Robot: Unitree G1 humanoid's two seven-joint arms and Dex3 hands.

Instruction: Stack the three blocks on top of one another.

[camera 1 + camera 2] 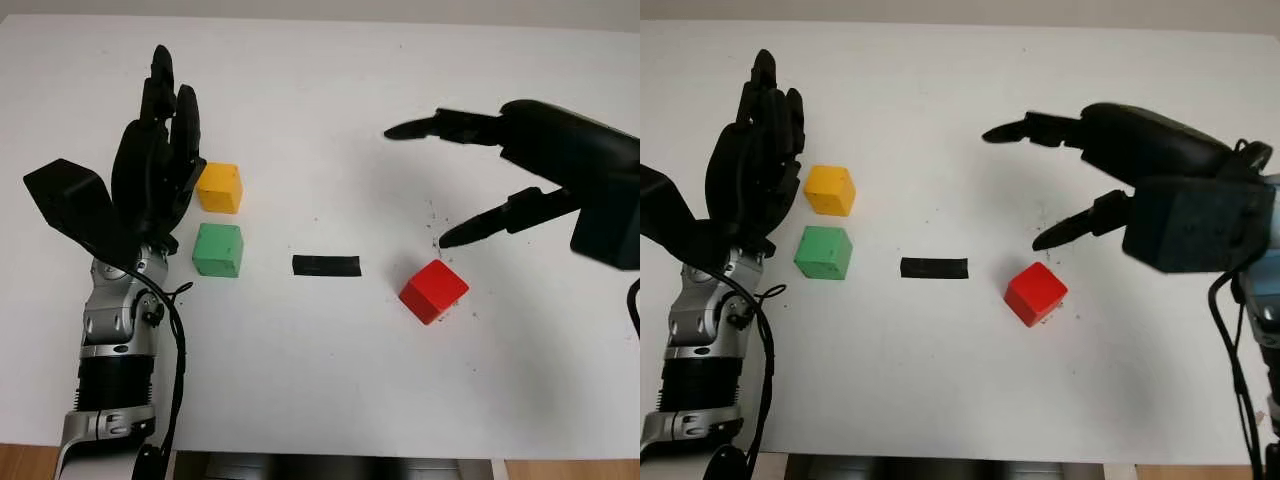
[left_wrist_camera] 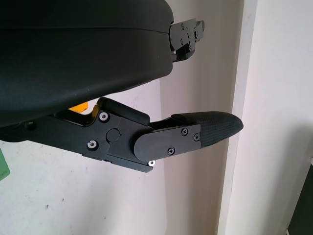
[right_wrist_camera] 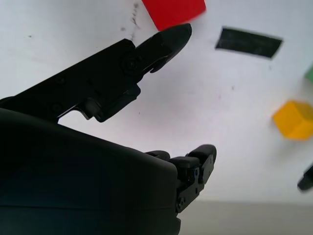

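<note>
A red block point(image 1: 434, 291) sits right of centre on the white table, turned at an angle. A yellow block point(image 1: 220, 187) and a green block point(image 1: 218, 249) sit apart on the left, yellow behind green. My right hand point(image 1: 425, 185) hovers open just behind and above the red block, its thumb tip point(image 1: 450, 238) close to the block's far corner. My left hand point(image 1: 165, 130) is open, held upright just left of the yellow and green blocks. In the right wrist view the red block point(image 3: 173, 11) lies past the thumb point(image 3: 164, 41), with the yellow block point(image 3: 293, 119) farther off.
A strip of black tape point(image 1: 326, 266) lies flat on the table point(image 1: 320, 380) between the green and red blocks. Dark specks dot the surface around the red block. The table's front edge runs along the bottom of the eye views.
</note>
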